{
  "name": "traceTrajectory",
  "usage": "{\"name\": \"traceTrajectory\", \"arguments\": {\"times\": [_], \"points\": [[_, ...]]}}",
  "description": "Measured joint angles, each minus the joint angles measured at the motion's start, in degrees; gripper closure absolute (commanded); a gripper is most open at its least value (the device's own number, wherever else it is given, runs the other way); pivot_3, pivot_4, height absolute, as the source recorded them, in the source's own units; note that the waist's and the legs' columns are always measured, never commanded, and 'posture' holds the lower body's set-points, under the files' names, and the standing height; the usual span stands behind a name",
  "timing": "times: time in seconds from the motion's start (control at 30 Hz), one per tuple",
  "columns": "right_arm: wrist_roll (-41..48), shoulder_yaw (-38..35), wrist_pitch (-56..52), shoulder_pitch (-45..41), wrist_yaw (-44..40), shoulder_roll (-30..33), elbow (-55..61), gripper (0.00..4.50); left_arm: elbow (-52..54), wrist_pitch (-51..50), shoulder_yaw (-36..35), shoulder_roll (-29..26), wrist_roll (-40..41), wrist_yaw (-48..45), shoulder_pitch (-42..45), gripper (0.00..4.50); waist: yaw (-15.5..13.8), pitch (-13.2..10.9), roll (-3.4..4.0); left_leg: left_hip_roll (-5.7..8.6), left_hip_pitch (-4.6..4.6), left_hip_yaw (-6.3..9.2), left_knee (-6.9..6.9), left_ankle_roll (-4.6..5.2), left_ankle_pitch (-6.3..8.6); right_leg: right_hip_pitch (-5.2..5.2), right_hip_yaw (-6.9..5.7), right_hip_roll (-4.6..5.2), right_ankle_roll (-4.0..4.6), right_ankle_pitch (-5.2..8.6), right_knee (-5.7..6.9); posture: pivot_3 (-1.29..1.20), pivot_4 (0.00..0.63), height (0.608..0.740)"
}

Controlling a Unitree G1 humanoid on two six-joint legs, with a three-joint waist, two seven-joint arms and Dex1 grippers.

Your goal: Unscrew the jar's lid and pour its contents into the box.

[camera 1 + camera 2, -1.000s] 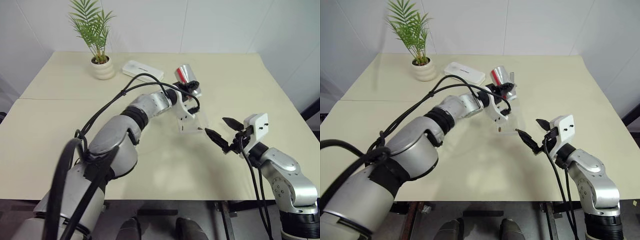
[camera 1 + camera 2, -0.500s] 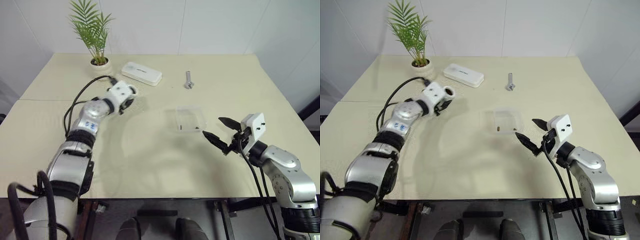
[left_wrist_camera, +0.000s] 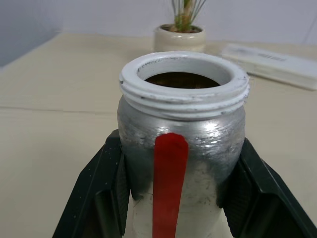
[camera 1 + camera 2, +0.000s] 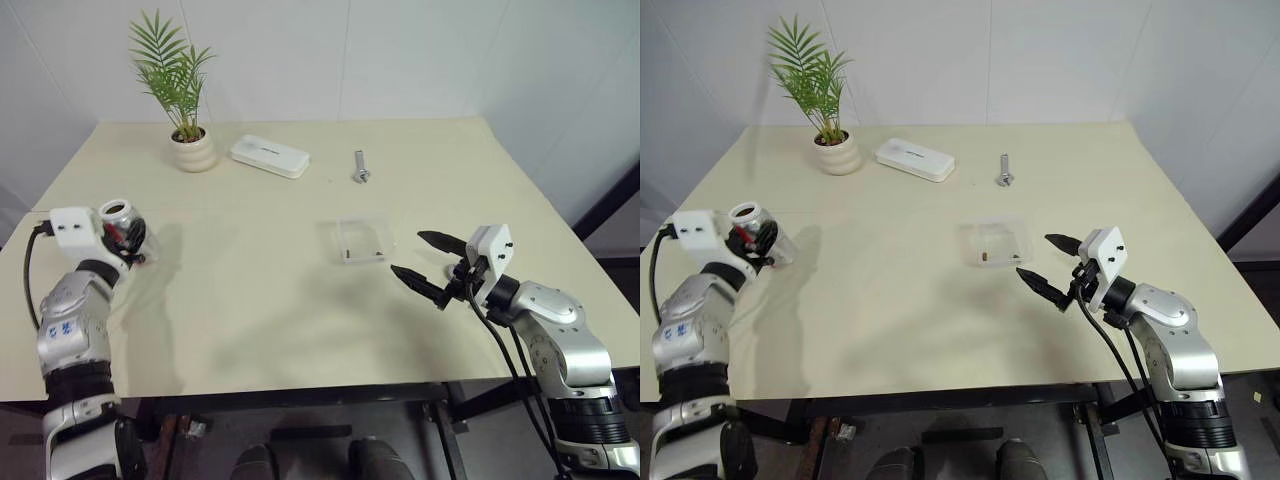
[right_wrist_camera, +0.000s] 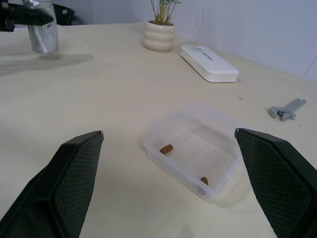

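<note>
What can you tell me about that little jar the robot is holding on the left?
The jar is a small cylinder that looks silvery, with a red stripe down its side and a white threaded rim. Its lid is off, so the mouth is open and the inside looks dark. It stands upright, clamped on both sides by the black fingers of the left gripper, near the table's left edge, far from the box.

Walls: we see plain white panels with thin vertical seams behind the table [image 4: 300,300].
Table: ours is cream-topped, with a faint seam across it on the left.
Floor: we glimpse dark ground beneath the near edge.
Light: even and soft, with pale shadows on the tabletop.
</note>
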State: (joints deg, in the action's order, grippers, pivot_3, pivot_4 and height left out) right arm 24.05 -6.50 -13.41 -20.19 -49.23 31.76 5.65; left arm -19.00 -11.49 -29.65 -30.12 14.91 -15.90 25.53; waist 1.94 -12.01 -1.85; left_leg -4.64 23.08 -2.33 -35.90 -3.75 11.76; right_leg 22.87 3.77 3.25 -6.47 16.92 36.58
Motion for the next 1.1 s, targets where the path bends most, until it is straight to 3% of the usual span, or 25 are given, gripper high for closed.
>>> {"name": "traceTrajectory", "arguments": {"times": [0.1, 0.37, 0.53, 0.73, 0.87, 1.1], "points": [[-0.09, 0.98, 0.25, -0.6, -1.08, -0.03, -0.98, 0.03, 0.1, 2.12, -0.1, 0.96, 0.28, 0.31, -1.89, 2.5, 0.02, 0.01, -0.02, -0.02, 0.08, -0.04, 0.0, 0.01, -0.01, -0.11, 0.0, 0.01, 0.2, -0.15, -0.45, 0.0, 0.15, 0.74], [-0.11, 1.76, 0.8, -3.09, -2.24, -0.48, -1.94, 0.0, 0.22, 3.9, -1.0, 1.76, 2.44, 1.64, -2.68, 0.02, -0.12, 0.03, -0.05, -0.03, 0.1, -0.1, 0.31, 0.2, -0.1, -0.12, 0.01, 0.02, 0.07, -0.33, -0.75, 0.0, 0.15, 0.74], [-0.11, 1.81, 0.81, -3.18, -2.47, -0.7, -2.17, 0.0, 3.68, 2.7, -1.33, 1.97, 3.88, 1.37, -7.34, 0.02, 0.19, 0.05, -0.08, -0.04, 0.09, -0.12, 0.69, 0.18, -0.09, 0.08, 0.0, 0.02, -0.23, -0.49, -0.74, 0.0, 0.15, 0.74], [0.08, 1.81, 0.62, -3.05, -2.78, -0.8, -2.22, 0.0, 17.12, -0.37, -1.85, 1.82, 6.02, -1.16, -20.45, 0.02, 0.5, 0.05, -0.08, -0.08, 0.18, -0.19, 0.9, 0.01, 0.06, 0.36, 0.0, 0.01, -0.37, -0.42, -0.73, 0.0, 0.15, 0.74], [1.17, 1.81, -0.25, -1.71, -3.9, -0.8, -1.55, 0.0, 22.16, -1.06, -3.76, -0.83, 6.2, -3.11, -26.58, 0.02, 0.67, 0.06, -0.1, -0.1, 0.21, -0.21, 0.91, 0.01, 0.07, 0.41, 0.02, 0.02, 0.33, -0.03, -0.74, 0.0, 0.15, 0.74], [1.93, 1.77, -0.63, -1.63, -6.48, 0.26, -1.54, 0.0, 28.96, -0.23, -4.72, -8.37, 5.4, -13.99, -39.38, 0.02, 1.86, 0.08, -0.16, -0.1, 0.21, -0.52, 0.93, -0.24, 0.29, 0.44, 0.25, 0.15, 0.52, 0.0, -1.05, 0.0, 0.15, 0.74]]}}
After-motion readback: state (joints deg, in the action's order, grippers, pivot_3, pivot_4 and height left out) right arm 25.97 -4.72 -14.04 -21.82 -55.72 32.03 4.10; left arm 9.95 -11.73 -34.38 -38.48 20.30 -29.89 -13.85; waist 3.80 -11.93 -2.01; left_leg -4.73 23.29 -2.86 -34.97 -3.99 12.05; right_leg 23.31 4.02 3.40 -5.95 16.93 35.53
